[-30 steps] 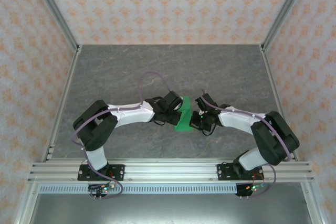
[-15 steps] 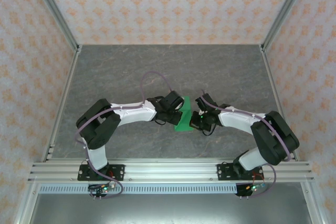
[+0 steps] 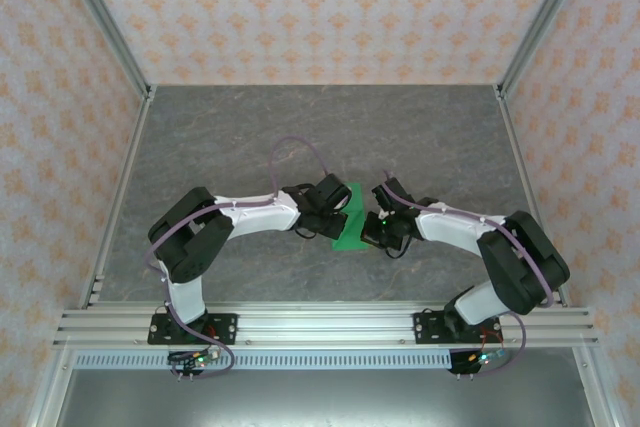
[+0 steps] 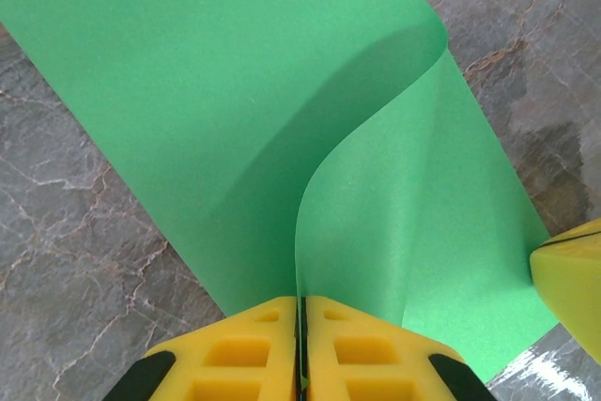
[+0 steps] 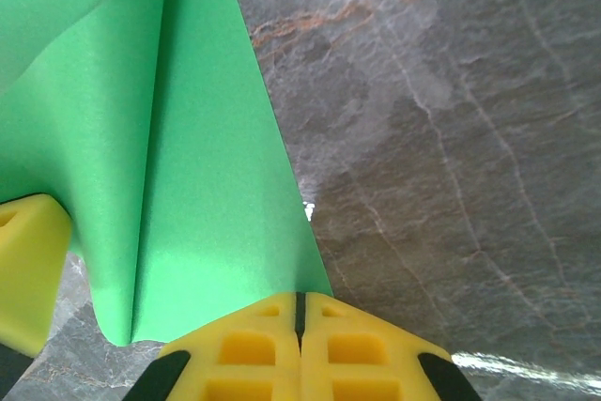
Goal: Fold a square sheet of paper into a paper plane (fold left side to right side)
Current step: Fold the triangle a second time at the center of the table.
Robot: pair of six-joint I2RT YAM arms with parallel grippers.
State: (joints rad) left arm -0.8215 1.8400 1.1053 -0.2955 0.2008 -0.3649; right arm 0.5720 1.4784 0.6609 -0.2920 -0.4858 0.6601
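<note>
Lying near the middle of the grey marbled table is one thin, bright green square sheet of paper, partly folded over on itself, with a loose flap curling up from the flat layer beneath. Two white and black arms reach in towards it, one from each side.

The left arm is bent at the elbow and stretches rightwards. The left gripper meets the sheet's left side. Its yellow fingers are pressed together on the raised edge of the flap, which runs straight into the seam between them.

The right arm mirrors it, reaching leftwards. The right gripper sits at the sheet's near right corner. Its jaws are fully closed, tips touching the paper's edge; whether any paper is caught between them cannot be told.
</note>
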